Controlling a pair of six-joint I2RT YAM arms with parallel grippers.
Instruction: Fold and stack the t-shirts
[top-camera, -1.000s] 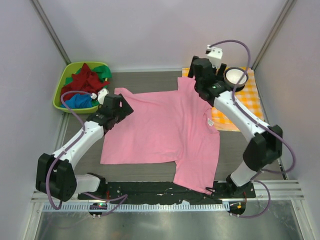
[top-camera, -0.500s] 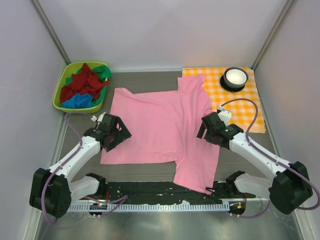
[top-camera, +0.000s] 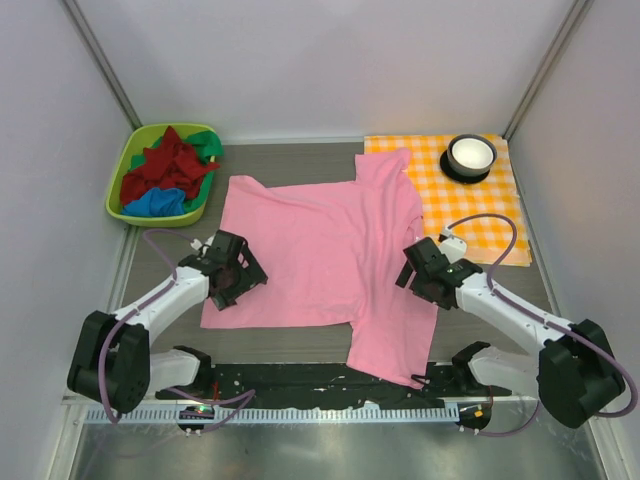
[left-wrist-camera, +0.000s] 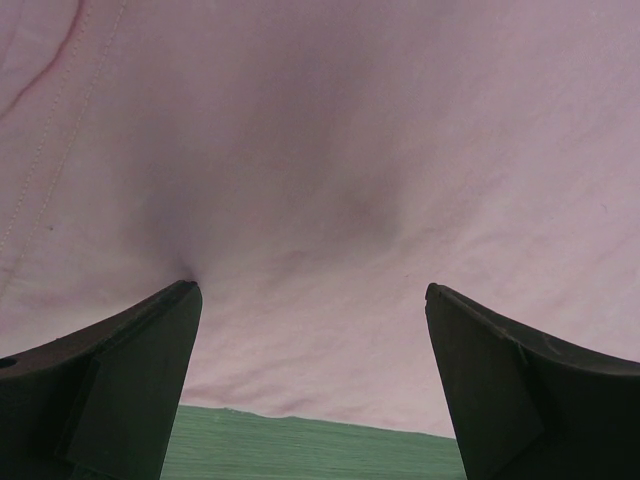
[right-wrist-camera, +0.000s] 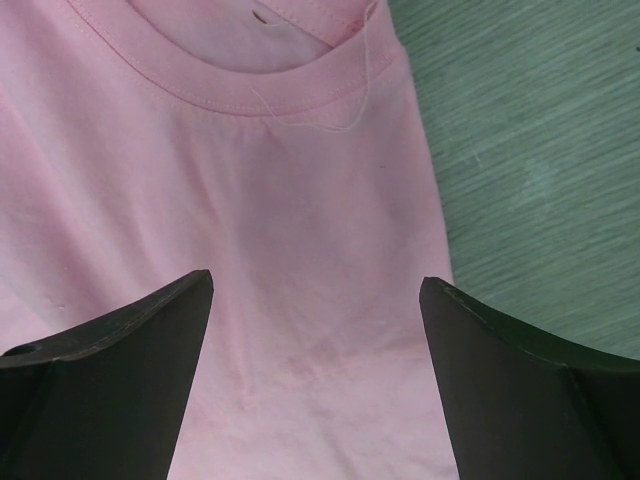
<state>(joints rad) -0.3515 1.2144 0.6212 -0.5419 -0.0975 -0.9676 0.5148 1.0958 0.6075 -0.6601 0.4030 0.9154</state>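
Since the earlier frame both arms have moved well down and across: the left gripper (left-wrist-camera: 312, 300) is spread wide over the light pink t-shirt (top-camera: 320, 250) near its left edge, and the right gripper (right-wrist-camera: 315, 285) is spread wide by its collar. From above the fingertips are hidden. The shirt lies mid-table, one sleeve overhanging the near edge.

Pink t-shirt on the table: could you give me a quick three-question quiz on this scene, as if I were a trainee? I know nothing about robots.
1. True or false: the pink t-shirt is already folded in half.
2. Where are the other t-shirts? A) piled in the green tub B) on the checked cloth C) in a folded stack beside the pink one
3. In the wrist views, are the left tool and the right tool open or shut?

Key: 1 false, it lies spread out flat. 2 A. 3 both open, each over pink cloth.
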